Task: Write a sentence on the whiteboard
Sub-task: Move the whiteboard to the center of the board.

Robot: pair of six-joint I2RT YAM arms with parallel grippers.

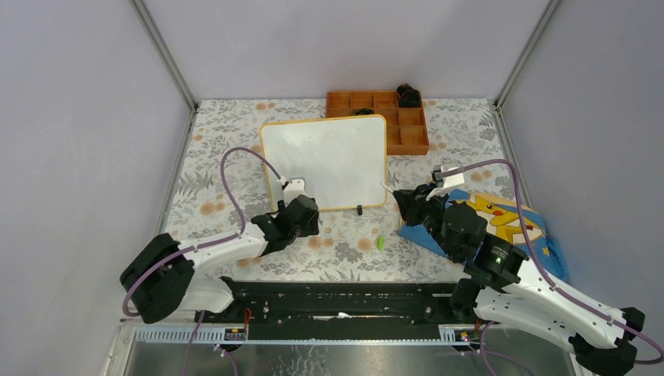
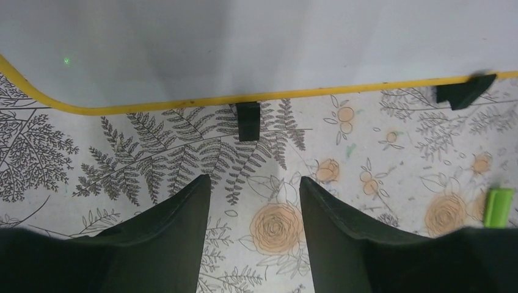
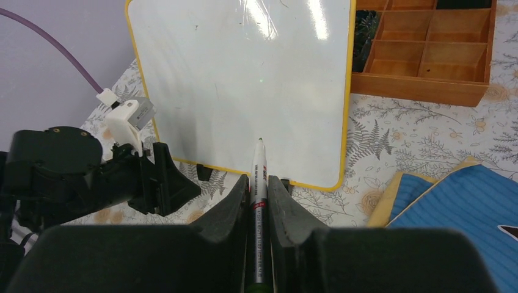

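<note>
The whiteboard stands upright at the table's middle, with an orange-yellow frame and black feet. Its surface looks blank; no sentence shows, only a tiny green dot. My right gripper is shut on a white marker that points at the board's right edge, with its tip in front of the white surface. My left gripper is open and empty, low over the tablecloth just in front of the board's bottom edge and one black foot.
A green marker cap lies on the floral tablecloth in front of the board. An orange compartment tray stands behind the board at the right, with a black object in it. A blue cartoon-print cloth lies under my right arm.
</note>
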